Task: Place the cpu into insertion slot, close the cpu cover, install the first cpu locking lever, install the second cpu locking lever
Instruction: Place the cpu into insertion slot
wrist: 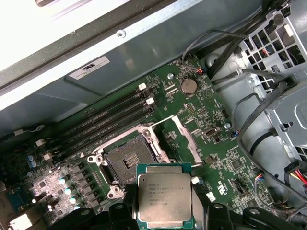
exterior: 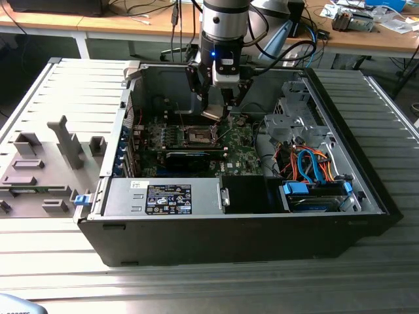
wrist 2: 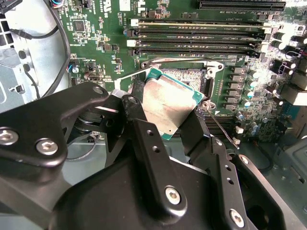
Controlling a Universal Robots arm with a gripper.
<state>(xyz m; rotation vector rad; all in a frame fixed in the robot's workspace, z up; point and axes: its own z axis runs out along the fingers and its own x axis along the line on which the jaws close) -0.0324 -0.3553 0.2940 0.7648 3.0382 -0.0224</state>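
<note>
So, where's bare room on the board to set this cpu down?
The open socket, near the held cpu, is bare, bordered by memory slots and the raised cpu cover. Crowded: cables beside the metal cage, capacitors flanking the socket.

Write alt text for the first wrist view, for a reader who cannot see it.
The black tool grips a small square silvery-grey cpu, held close to the open, empty black socket on a green motherboard. The thin silver metal cpu cover stands swung open beside the socket.
</note>
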